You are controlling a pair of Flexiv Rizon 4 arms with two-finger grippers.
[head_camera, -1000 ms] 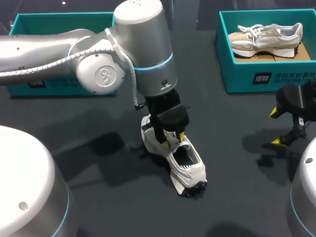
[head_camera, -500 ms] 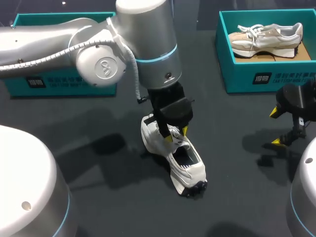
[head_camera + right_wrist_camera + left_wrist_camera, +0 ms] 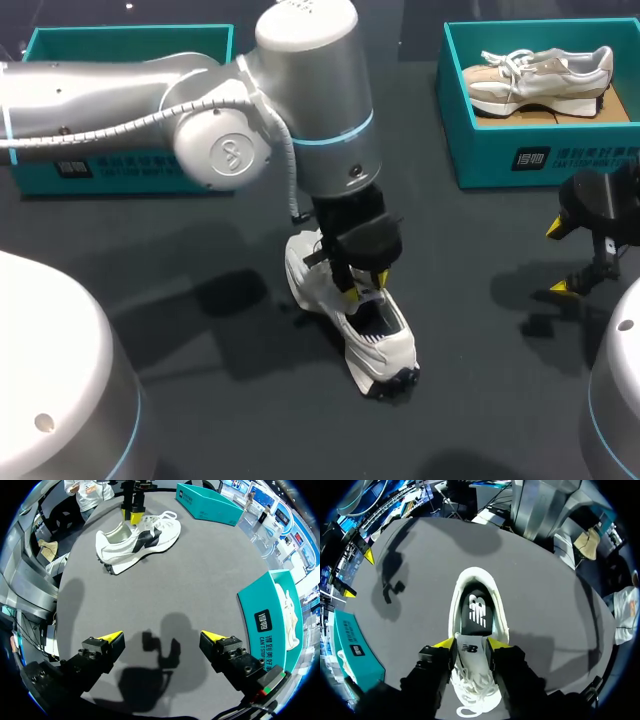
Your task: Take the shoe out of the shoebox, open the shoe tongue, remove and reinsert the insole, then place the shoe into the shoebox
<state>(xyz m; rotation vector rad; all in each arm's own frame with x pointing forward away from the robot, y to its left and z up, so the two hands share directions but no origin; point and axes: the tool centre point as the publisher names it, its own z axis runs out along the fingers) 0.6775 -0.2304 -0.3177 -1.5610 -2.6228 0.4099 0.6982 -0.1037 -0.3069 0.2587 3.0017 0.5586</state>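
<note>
From above, the white shoe [image 3: 352, 325] lies on the table [image 3: 250, 420], out of the shoebox [image 3: 120, 32]. The left gripper [image 3: 365, 288] stands over it. At the left wrist, its fingers pinch the tongue [image 3: 471, 649] from both sides (likely to pull it open). At the right wrist, the right gripper [image 3: 161, 639] is spread wide, holding nothing, well away from the shoe.

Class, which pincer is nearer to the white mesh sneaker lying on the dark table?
Left. The left pincer grips the tongue of the white mesh sneaker from both sides; the right pincer hangs open over the dark table, well off to its side.
</note>
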